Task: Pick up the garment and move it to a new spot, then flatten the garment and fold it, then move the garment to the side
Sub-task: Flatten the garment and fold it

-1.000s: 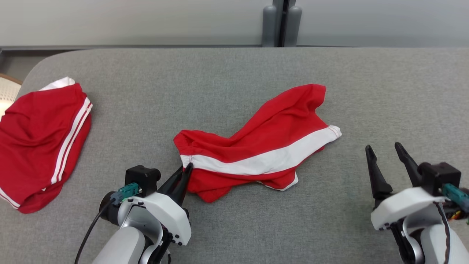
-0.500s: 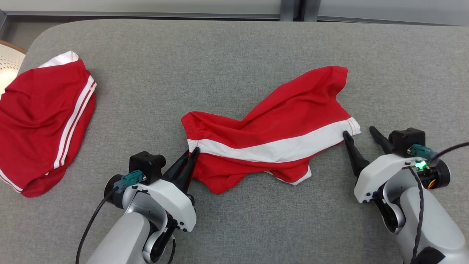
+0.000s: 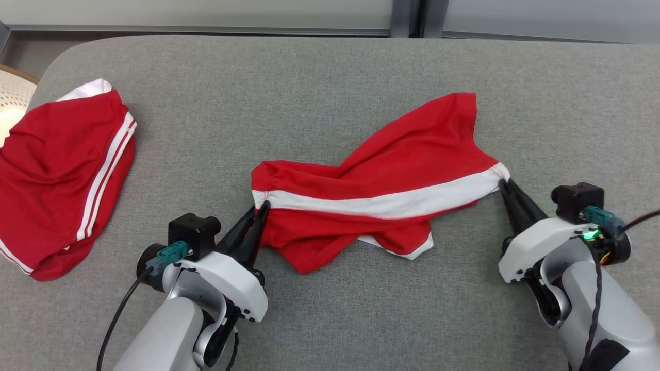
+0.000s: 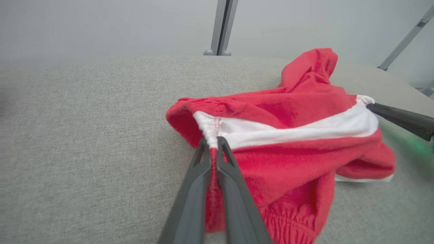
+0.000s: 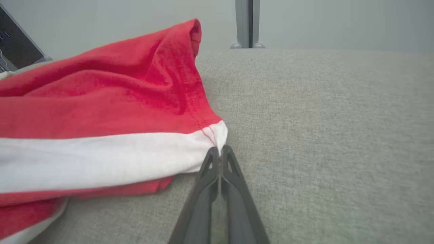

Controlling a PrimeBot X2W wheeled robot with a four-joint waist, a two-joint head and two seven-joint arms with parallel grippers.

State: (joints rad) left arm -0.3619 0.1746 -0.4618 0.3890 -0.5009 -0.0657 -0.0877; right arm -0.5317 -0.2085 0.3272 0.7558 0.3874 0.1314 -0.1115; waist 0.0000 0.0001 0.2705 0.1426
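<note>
The garment [image 3: 381,180] is a pair of red shorts with a broad white side stripe, lying crumpled in the middle of the grey table [image 3: 330,93]. My left gripper [image 3: 263,205] is shut on the stripe's left end, at the waistband. In the left wrist view the garment [image 4: 291,142] has cloth pinched between the left gripper's [image 4: 213,139] closed fingers. My right gripper [image 3: 502,181] is shut on the stripe's right corner at the leg hem. In the right wrist view the right gripper's [image 5: 219,149] tips meet on the white corner of the garment [image 5: 101,118].
A second pair of red shorts [image 3: 62,175] with thin white stripes lies bunched at the table's left edge. A pale woven object [image 3: 13,100] sits off the far left. Grey posts [image 3: 407,18] stand behind the table. Bare grey cloth surrounds the garment.
My right gripper moved in toward the garment's right corner and closed on it. The left gripper kept its grip. The head camera tilted down.
</note>
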